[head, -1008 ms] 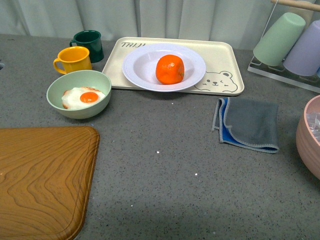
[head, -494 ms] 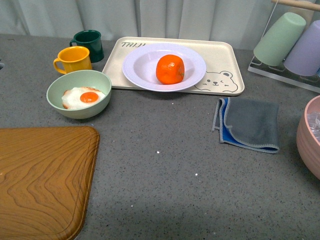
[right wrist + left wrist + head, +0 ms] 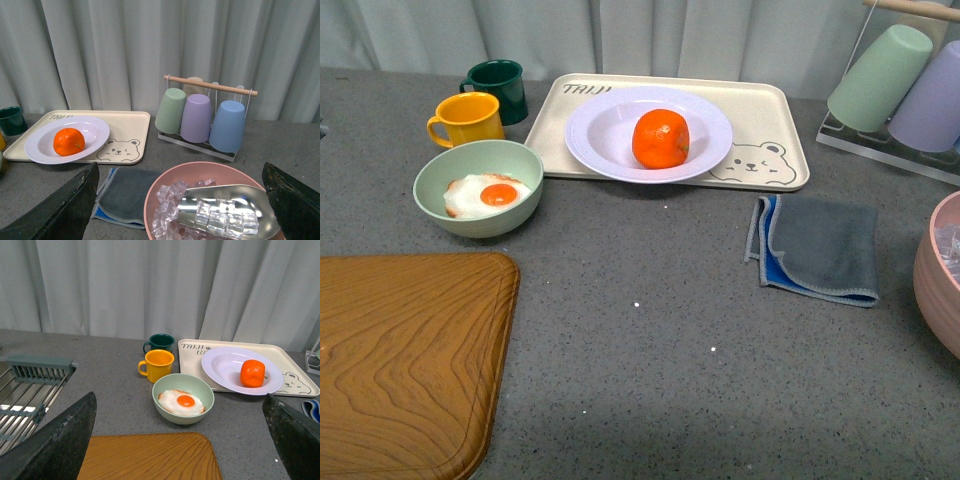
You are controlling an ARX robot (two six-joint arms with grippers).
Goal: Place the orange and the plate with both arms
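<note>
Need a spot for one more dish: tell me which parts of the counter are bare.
The widest bare counter lies between the wooden board, the grey cloth and the bear tray. It is crowded around the green bowl, yellow mug and dark green mug.

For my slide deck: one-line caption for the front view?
Orange sits in white plate on bear tray; no arms visible.

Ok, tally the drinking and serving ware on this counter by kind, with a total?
Mugs: 2, yellow mug, dark green mug
Tumblers on the rack: 4, green, purple, blue, beige
Bowls: 2, pale green bowl, pink bowl
Plates: 1, white plate
Trays: 1, bear tray
Total: 10
</note>
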